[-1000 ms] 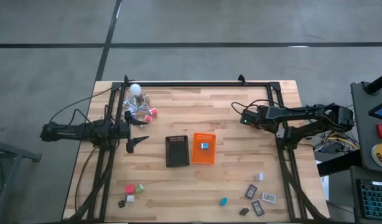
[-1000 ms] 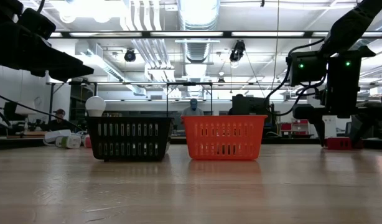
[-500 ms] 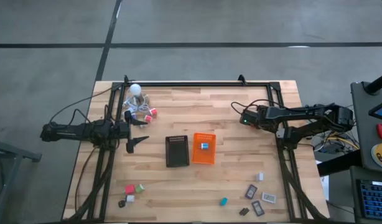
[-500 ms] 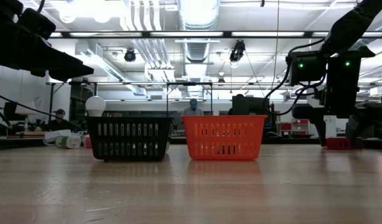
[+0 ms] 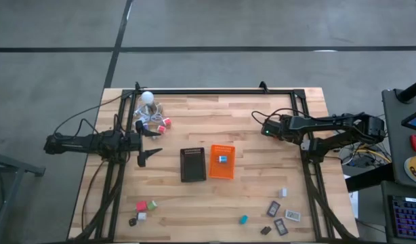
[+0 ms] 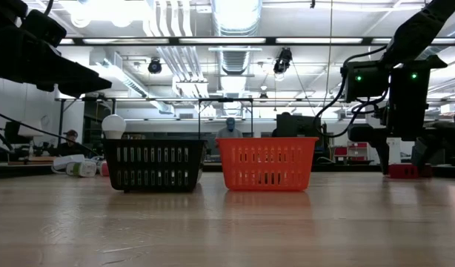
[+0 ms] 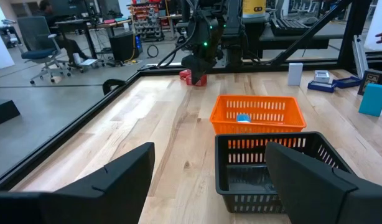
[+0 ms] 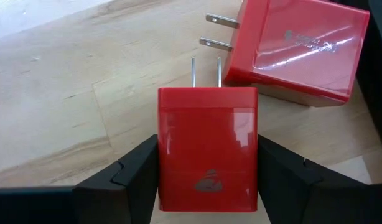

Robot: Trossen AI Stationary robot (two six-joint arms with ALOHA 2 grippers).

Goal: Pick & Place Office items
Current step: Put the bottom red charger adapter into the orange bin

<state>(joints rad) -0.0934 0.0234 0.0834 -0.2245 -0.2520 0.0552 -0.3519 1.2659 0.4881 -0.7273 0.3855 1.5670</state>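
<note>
While the left gripper [image 7: 206, 186] is held idle and spread wide short of the black tray [image 7: 281, 165], a pick is judged to be in hand on the right. A red plug block [image 8: 208, 149] is seen between the right gripper's [image 8: 208, 177] fingers [image 8: 132, 177], which flank it closely; firm contact cannot be confirmed. A second red block [image 8: 300, 50] lies just beyond the fingertips. Closing, lifting and carriage to the orange tray [image 5: 221, 163] are called for next.

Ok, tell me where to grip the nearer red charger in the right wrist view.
Grip the charger by its two flat side faces, coming from the end opposite the prongs. Those sides are parallel and smooth, the prongs point away, and the right gripper sits on exactly those faces.
</note>
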